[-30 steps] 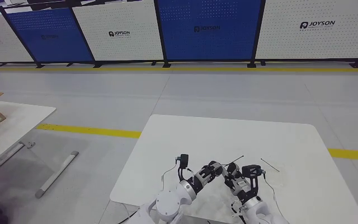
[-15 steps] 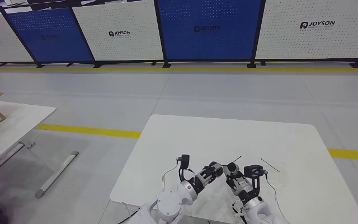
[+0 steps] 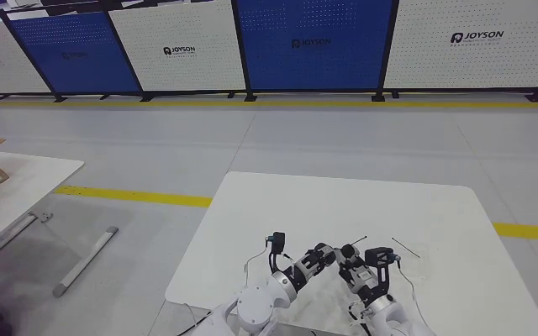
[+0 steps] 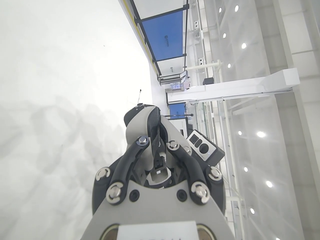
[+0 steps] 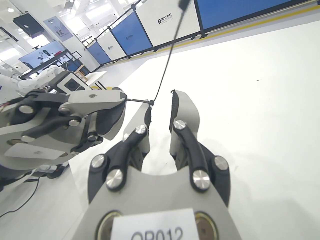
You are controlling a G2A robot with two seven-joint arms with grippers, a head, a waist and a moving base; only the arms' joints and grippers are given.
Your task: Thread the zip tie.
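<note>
Right wrist view: zip tie clamped by left gripper, laid against fingertip of right gripper, jaws spread.

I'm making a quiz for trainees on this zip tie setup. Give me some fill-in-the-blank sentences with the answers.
1. The left pincer is ___ on the zip tie.
2. The right pincer is ___, gripping nothing.
3. A second thin black tie lies on the ___ table.

Missing words: shut; open; white.
</note>
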